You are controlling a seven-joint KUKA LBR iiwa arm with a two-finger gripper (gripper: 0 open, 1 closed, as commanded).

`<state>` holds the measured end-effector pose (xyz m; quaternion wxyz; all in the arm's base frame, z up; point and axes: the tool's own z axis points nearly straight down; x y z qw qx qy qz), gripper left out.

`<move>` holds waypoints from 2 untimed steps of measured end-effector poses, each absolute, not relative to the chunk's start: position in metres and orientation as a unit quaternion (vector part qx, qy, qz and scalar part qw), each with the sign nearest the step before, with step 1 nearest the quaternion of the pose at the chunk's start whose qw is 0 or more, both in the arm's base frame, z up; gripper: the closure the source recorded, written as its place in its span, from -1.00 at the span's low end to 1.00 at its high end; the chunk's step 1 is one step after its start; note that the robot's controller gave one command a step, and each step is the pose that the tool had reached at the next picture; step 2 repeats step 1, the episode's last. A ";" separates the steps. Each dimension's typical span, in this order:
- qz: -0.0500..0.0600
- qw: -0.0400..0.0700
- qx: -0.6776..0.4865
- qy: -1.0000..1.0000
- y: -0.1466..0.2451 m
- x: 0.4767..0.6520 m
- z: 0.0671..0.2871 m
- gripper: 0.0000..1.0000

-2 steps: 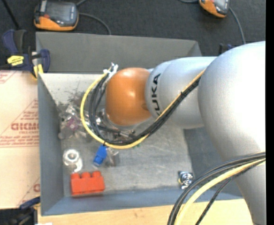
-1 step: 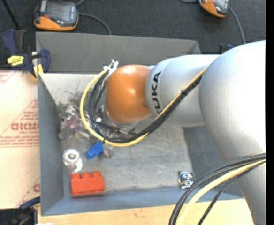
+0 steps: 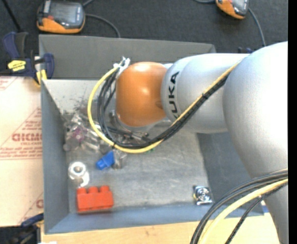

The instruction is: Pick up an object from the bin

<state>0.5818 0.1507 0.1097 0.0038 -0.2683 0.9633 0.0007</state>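
Observation:
My gripper (image 3: 129, 134) shows as dark metal under the arm's orange cover, low over the left middle of the bin. Just below and left of it lies a small blue plastic piece (image 3: 105, 161), touching or nearly touching a grey part at the gripper's lower end. A cluster of clear plastic bits with a purple one (image 3: 78, 133) lies to the gripper's left, partly hidden by the cables.
A white ring-shaped cap (image 3: 78, 171) and an orange-red toy brick (image 3: 94, 197) lie near the bin's front left corner. A small shiny metal piece (image 3: 202, 194) sits at the front right. The arm covers the bin's back right.

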 end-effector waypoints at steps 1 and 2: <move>0.000 0.005 -0.264 0.965 0.150 0.584 0.152 1.00; 0.000 0.005 -0.264 0.965 0.150 0.584 0.152 1.00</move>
